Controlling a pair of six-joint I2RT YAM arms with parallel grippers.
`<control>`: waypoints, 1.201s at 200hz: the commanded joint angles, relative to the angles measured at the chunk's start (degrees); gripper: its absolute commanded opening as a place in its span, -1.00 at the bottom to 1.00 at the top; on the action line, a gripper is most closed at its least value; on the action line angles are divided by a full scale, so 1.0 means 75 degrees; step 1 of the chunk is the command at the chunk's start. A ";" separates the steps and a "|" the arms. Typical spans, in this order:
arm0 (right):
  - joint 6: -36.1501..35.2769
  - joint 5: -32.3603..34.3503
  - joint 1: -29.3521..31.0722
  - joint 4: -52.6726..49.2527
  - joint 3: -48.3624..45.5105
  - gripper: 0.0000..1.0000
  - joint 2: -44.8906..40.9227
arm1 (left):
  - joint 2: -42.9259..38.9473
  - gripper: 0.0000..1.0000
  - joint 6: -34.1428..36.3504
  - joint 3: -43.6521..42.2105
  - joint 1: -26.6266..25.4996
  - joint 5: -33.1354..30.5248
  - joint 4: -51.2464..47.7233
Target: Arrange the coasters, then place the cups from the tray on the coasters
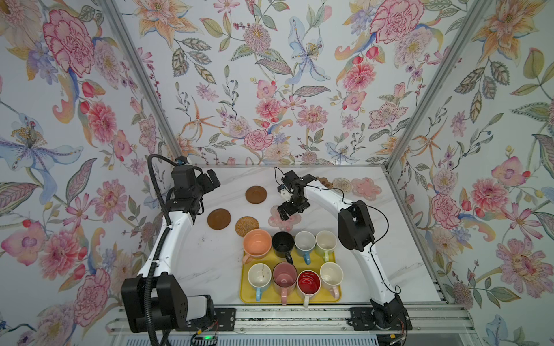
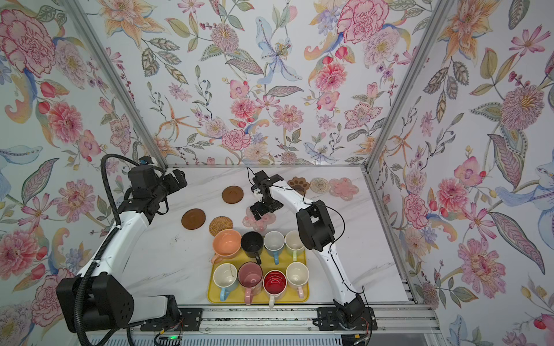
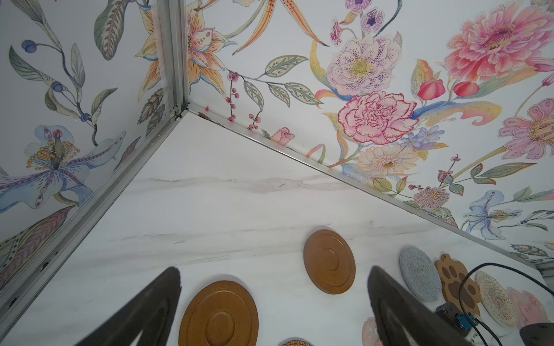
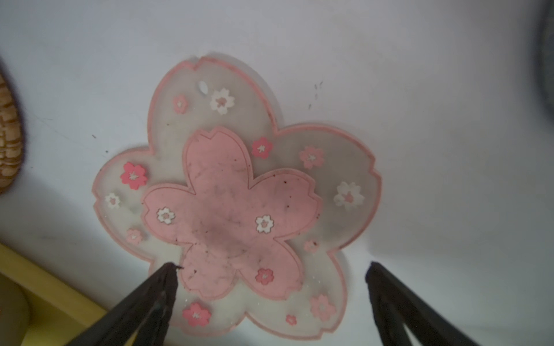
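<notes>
The yellow tray (image 1: 244, 295) at the front holds several cups, among them a peach one (image 1: 257, 242), a black one (image 1: 282, 243), a pink one (image 1: 284, 277) and a red-inside one (image 1: 308, 283). Two dark brown disc coasters (image 1: 256, 194) (image 1: 219, 219) and a rattan coaster (image 1: 246, 226) lie left of centre. My right gripper (image 4: 271, 266) hangs open just above a pink flower coaster (image 4: 236, 194) that lies flat behind the tray. My left gripper (image 3: 274, 271) is open and empty, raised at the back left.
Along the back right lie a grey round coaster (image 3: 419, 272), a brown paw coaster (image 2: 298, 183), a clear round coaster (image 1: 341, 184) and a second pink flower coaster (image 1: 366, 187). Floral walls close in the white marble table (image 1: 209, 263) on three sides.
</notes>
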 commanded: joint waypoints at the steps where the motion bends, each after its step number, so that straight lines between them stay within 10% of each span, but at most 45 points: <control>1: -0.0135 0.0161 0.0068 -0.0290 0.0330 0.98 0.0261 | -0.0155 0.98 0.0026 0.0076 0.0070 0.0035 -0.0042; 240: 0.0615 0.1755 -0.0223 -0.0425 0.3288 0.98 0.2060 | -0.0298 0.98 -0.0070 0.0100 0.0069 0.0035 -0.0112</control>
